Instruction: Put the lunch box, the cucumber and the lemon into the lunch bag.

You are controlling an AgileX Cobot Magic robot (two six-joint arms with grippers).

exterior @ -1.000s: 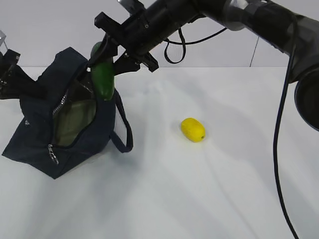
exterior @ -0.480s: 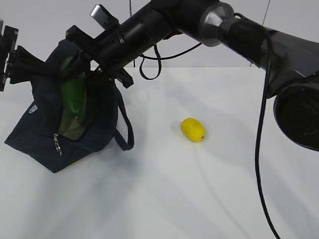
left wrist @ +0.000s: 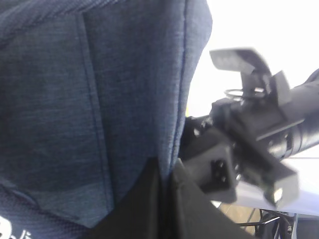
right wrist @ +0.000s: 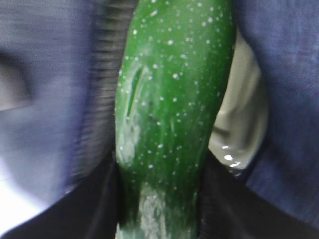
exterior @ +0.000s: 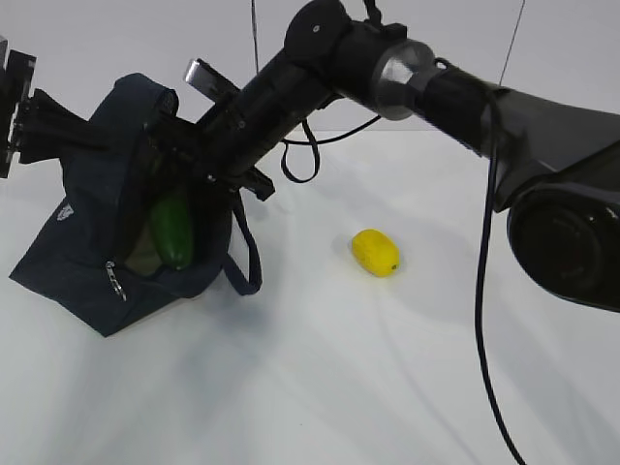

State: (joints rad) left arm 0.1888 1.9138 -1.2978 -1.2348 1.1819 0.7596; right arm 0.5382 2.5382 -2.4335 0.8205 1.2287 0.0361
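Observation:
The navy lunch bag point(exterior: 73, 257) stands at the left with its mouth open. My left gripper point(exterior: 105, 139) is shut on the bag's upper edge and holds it up; in the left wrist view the fabric point(left wrist: 124, 99) is pinched between the fingers of the left gripper point(left wrist: 166, 169). My right gripper point(exterior: 179, 165) reaches across into the mouth, shut on the dark green cucumber point(exterior: 172, 232), which hangs tip down inside the bag. The cucumber point(right wrist: 169, 99) fills the right wrist view. A pale glossy surface point(right wrist: 241, 129) lies beside it; I cannot tell whether it is the lunch box. The yellow lemon point(exterior: 375, 252) lies on the table.
The bag's loop handle point(exterior: 247, 262) drapes onto the white table point(exterior: 387, 368) to the bag's right. The right arm point(exterior: 426, 82) and its cable point(exterior: 484, 291) span the table above and beside the lemon. A wall stands behind the table.
The right gripper has moved left and down, carrying the cucumber from above the bag's rim into its mouth. The left gripper raised the bag's edge, then held still. The lemon has not moved.

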